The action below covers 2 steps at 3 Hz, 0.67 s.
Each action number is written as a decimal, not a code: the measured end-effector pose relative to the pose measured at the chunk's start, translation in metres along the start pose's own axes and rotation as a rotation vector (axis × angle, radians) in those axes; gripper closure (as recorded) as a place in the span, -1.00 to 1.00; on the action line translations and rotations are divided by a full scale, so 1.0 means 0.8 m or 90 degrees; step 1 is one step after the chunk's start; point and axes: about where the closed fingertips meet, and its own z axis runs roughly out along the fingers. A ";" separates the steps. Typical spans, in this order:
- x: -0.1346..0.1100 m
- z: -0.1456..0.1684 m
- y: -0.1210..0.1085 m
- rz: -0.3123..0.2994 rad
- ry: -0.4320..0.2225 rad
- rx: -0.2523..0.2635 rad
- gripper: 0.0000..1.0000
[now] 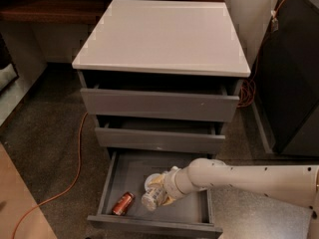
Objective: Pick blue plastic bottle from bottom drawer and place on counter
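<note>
One blue plastic bottle (151, 199) is held tilted in the open bottom drawer (130, 172), below the front edge of the white worktop (164, 34), roughly midway between its front corners. The tool (158, 189) is clamped on the bottle, its arm entering from the right. Near the bottle, toward the front-left corner, a reddish-brown can (123, 203) lies on the drawer floor.

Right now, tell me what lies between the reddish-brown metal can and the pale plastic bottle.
Camera view: only bare grey floor of the bottom drawer. The hand sits at the pale translucent plastic bottle, inside that drawer.
</note>
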 end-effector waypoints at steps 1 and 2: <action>-0.032 -0.059 -0.030 -0.071 -0.013 0.041 1.00; -0.059 -0.108 -0.058 -0.141 -0.016 0.059 1.00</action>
